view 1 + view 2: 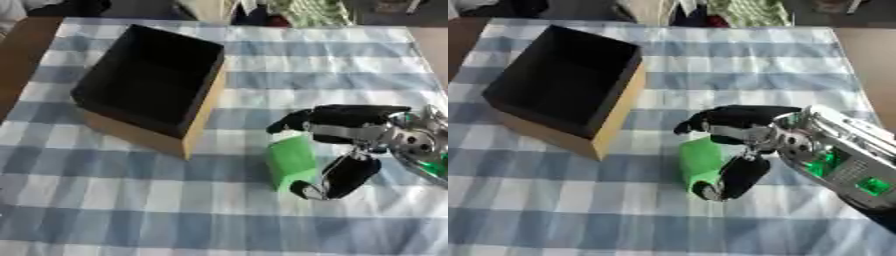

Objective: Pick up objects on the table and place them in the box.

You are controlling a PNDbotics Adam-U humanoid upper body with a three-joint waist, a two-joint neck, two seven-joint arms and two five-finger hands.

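Desk (262,220) is covered in a blue and white checked cloth. The box (149,82) at 10 o'clock is black inside with tan cardboard sides. The block (290,160) near the middle is bright green. Right hand (741,131) at 3 o'clock is black with a silver wrist showing green bits.

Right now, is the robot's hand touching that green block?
Not touching. In the right eye view the right hand has fingers and thumb open above the green block.

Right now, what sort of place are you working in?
Probably a home dining table or a staged test table: a blue-and-white checked tablecloth, an open cardboard box, and my right hand open over a green block.
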